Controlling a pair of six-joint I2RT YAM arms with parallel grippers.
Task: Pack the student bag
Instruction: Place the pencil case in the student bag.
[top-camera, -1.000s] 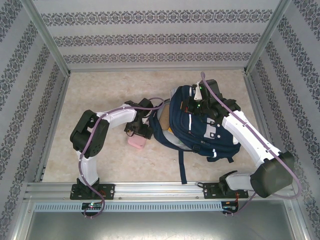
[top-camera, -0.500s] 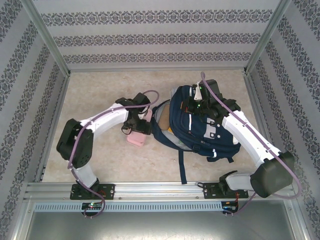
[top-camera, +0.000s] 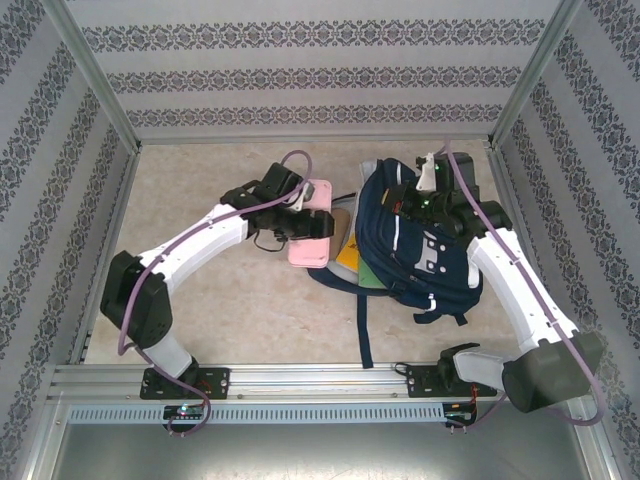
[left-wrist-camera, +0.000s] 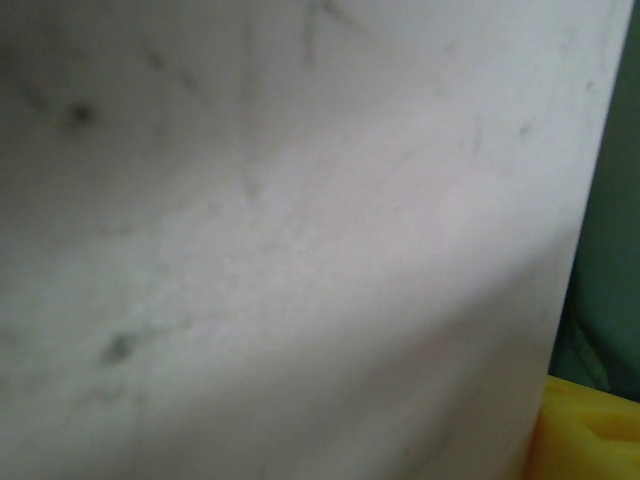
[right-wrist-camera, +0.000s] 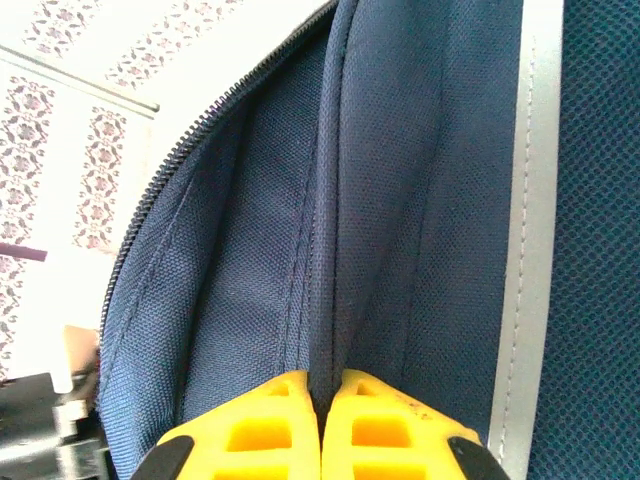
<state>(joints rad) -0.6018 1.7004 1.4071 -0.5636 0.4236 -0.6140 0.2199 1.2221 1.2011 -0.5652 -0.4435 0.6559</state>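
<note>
The step in hand looks like loading the pink pencil case into the student bag (top-camera: 420, 255). The bag lies on the table (top-camera: 220, 300) with its mouth facing left and one dark strap trailing toward the near edge.

The left gripper (top-camera: 297, 220) holds the pencil case across its width with jaws spread wide, just beside the bag's open left side. In the left wrist view the pencil case's pale surface (left-wrist-camera: 280, 250) sits so close to the lens that the exact contact cannot be told. The right gripper (top-camera: 428, 197) is at the bag's far top edge. Its wrist view shows the yellow fingers (right-wrist-camera: 270, 420) pinched tight on a fold of navy fabric, lifting the mouth open.

To do this well, the pencil case should probably enter edge first, angled to slide alongside the yellow item (top-camera: 347, 255) and the green item (top-camera: 372, 275) peeking from the bag's mouth, not butt against them. The right arm should hold the fold high and taut so the opening does not sag. The pencil case should be let go only once most of it is inside the bag, or it may tip out onto the table
</note>
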